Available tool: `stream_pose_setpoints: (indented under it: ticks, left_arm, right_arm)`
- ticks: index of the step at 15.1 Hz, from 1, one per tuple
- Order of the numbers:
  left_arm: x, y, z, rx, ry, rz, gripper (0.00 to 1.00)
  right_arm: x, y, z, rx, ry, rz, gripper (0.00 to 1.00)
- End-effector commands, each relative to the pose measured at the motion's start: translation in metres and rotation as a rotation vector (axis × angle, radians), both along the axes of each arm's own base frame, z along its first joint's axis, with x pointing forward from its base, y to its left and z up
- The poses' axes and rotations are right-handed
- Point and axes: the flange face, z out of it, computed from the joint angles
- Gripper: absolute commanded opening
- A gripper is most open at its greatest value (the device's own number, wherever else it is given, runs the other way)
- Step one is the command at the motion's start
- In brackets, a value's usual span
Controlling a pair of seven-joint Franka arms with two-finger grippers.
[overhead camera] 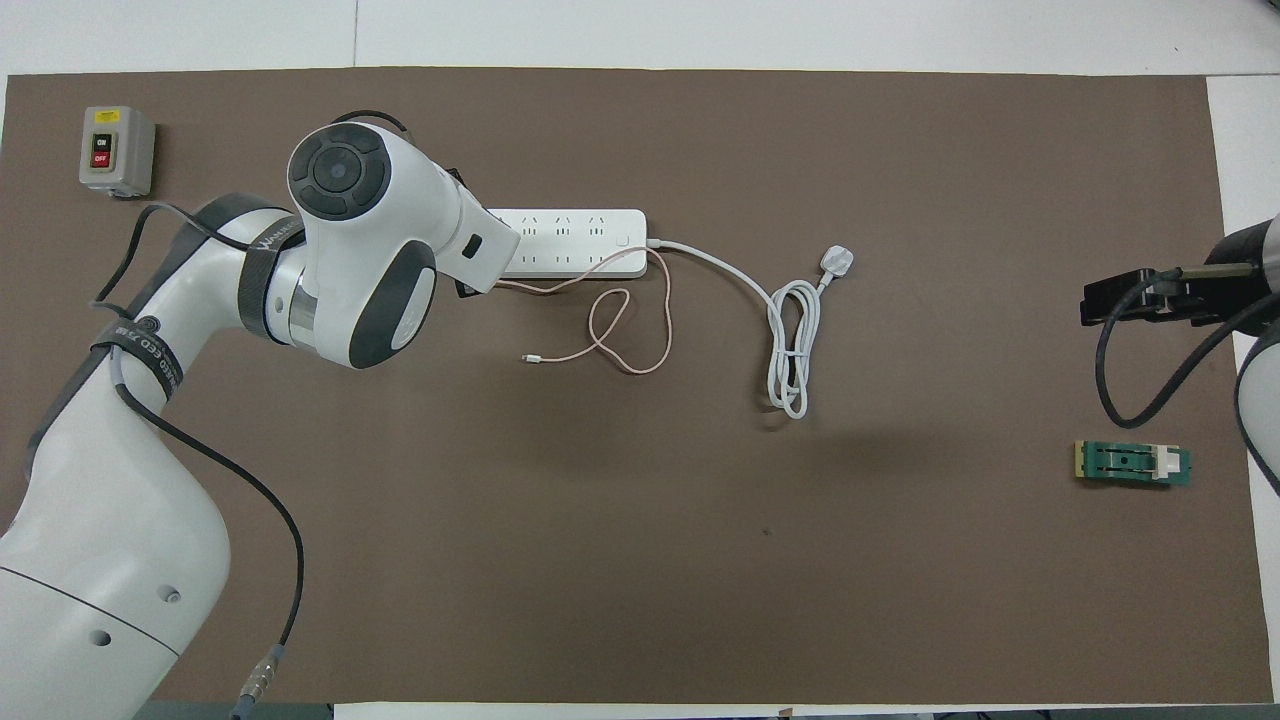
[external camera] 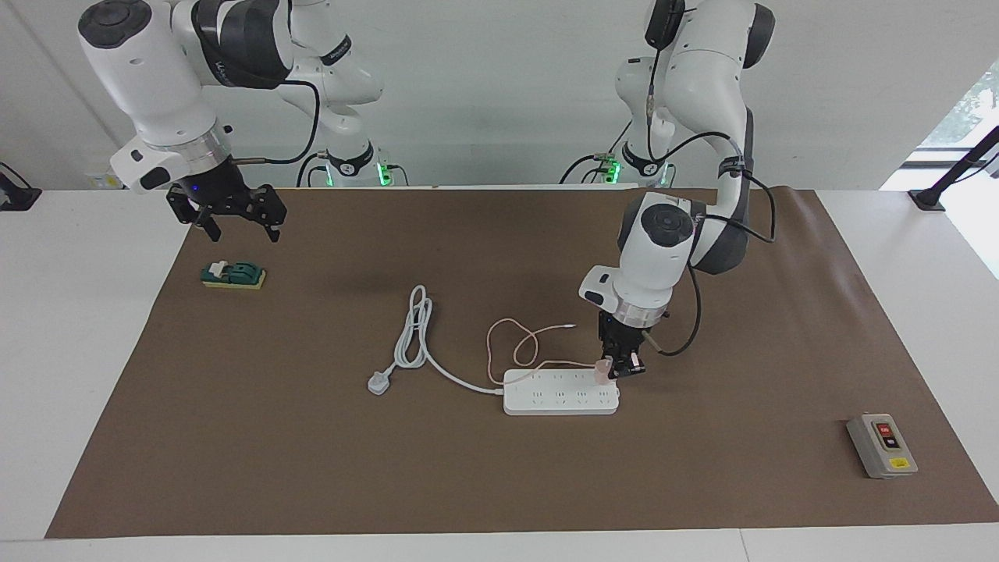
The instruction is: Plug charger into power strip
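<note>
In the facing view, the left claw (external camera: 616,370) is clamped on the small pale pink cube-shaped charger (external camera: 602,368), holding it at the long flat white power strip (external camera: 560,392), over the sockets at the strip's end toward the left arm's end of the desk. Whether its pins are seated I cannot tell. The thin pink cable (external camera: 515,343) loops on the brown mat nearer to the robots than the strip. The right claw (external camera: 232,220) waits with its fingers apart above a small green block (external camera: 233,275).

In the overhead view, the left arm's wrist hides charger and claw; the power strip (overhead camera: 590,240), its thick white cord (overhead camera: 790,340) and the thin pink cable show.

Judged step: insertion. Next calls for a straight downward press, pins aligned, then release.
</note>
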Motion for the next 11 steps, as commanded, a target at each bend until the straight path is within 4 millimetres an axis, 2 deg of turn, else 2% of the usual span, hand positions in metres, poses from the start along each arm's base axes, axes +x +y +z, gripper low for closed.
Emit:
stream_pose_setpoints:
  ticks: [1, 4, 11]
  left_arm:
    - [-0.008, 0.0, -0.009, 0.016, -0.007, -0.009, 0.0]
    - [-0.013, -0.002, -0.019, 0.003, -0.028, -0.018, 0.0]
    - [-0.016, 0.002, -0.02, 0.016, -0.022, -0.065, 0.0]
  right_arm:
    - [-0.005, -0.003, 0.0, -0.013, -0.014, 0.011, 1.0]
    - [-0.004, -0.002, 0.002, -0.012, -0.022, 0.011, 1.0]
    - [-0.004, -0.001, 0.002, -0.011, -0.021, -0.009, 1.0]
